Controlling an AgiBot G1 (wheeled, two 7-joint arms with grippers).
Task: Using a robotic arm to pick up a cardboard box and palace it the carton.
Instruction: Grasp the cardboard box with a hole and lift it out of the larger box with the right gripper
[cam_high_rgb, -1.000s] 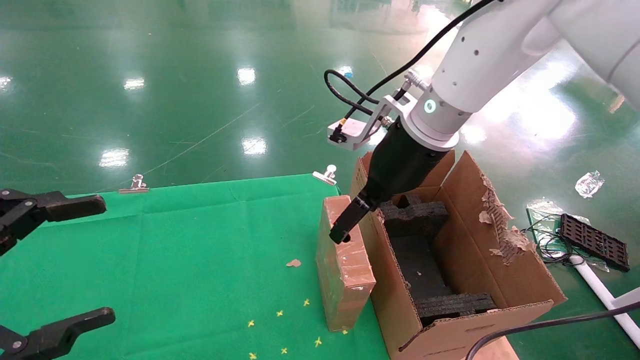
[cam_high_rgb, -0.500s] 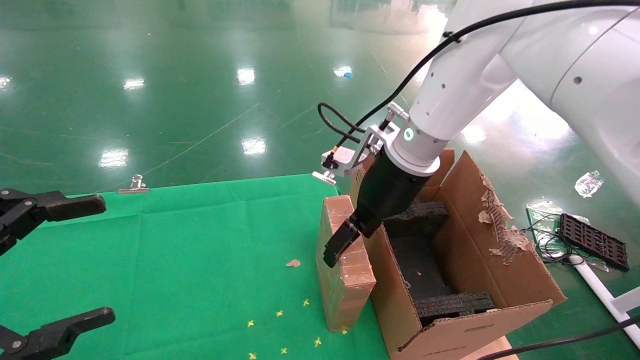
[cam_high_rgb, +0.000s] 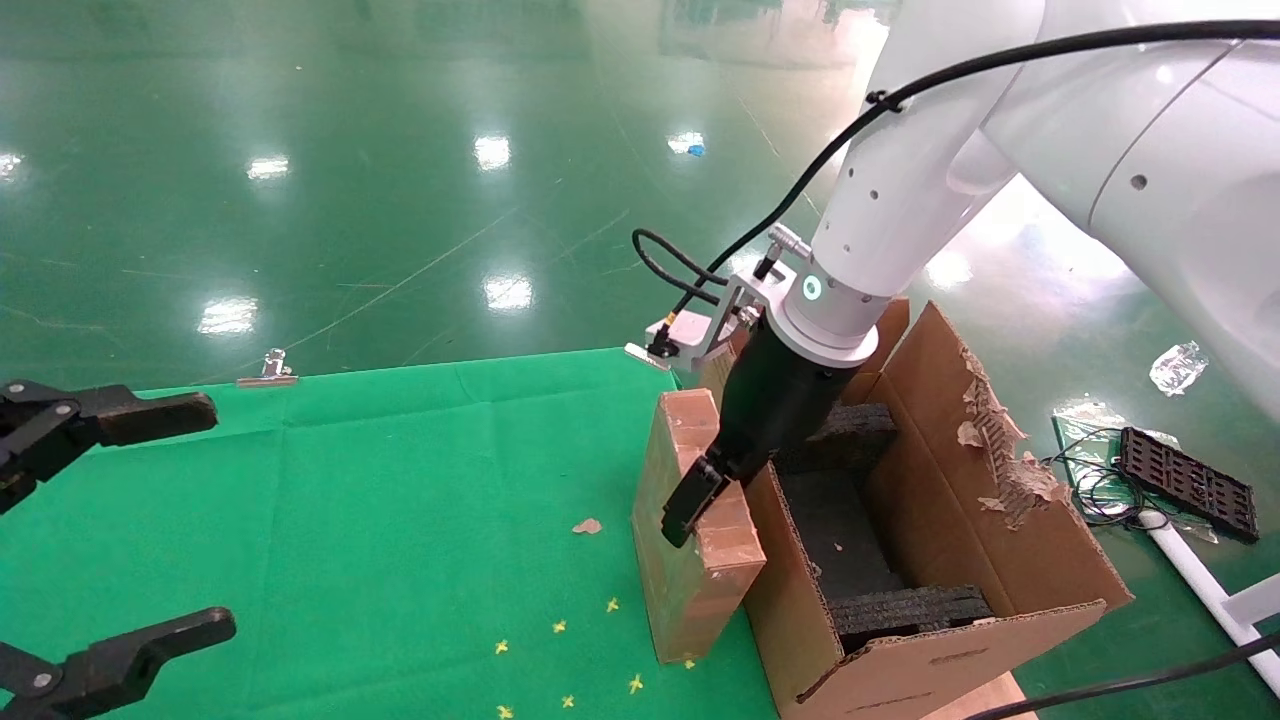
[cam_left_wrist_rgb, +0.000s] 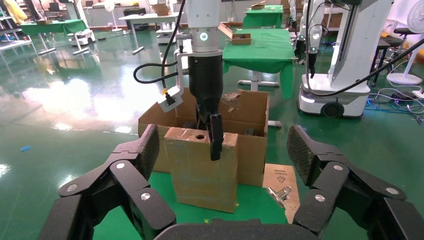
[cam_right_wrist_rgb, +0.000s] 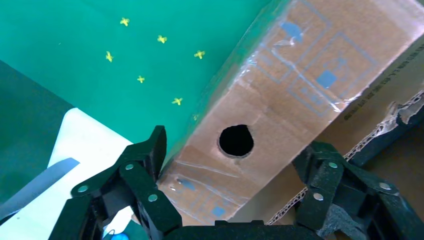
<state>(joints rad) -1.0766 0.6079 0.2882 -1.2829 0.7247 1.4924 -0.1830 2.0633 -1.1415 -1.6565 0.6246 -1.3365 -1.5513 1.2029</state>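
The small cardboard box (cam_high_rgb: 690, 570) stands on end on the green cloth, leaning slightly against the outer wall of the large carton (cam_high_rgb: 1000, 480). Its narrow top face with the round hole shows in the right wrist view (cam_right_wrist_rgb: 300, 75). My right gripper (cam_high_rgb: 715, 490), on the white robotic arm (cam_high_rgb: 880, 230), straddles the box's top end, one finger (cam_high_rgb: 688, 508) on the broad front face, the other hidden between box and carton. Its fingers are starting to close. Black foam blocks (cam_high_rgb: 900, 610) lie inside the carton. My left gripper (cam_high_rgb: 205, 515) is open and empty at the far left, facing the box (cam_left_wrist_rgb: 200, 170).
Metal binder clips (cam_high_rgb: 268, 368) (cam_high_rgb: 650, 350) hold the cloth's far edge. A cardboard scrap (cam_high_rgb: 588, 525) and yellow cross marks (cam_high_rgb: 560, 627) lie on the cloth. A black tray (cam_high_rgb: 1185, 483), cables and plastic wrap lie on the floor to the right.
My right gripper has come down from the carton's edge onto the box's top end. The box's top has shifted and tilted slightly toward the carton. The left arm has stayed put.
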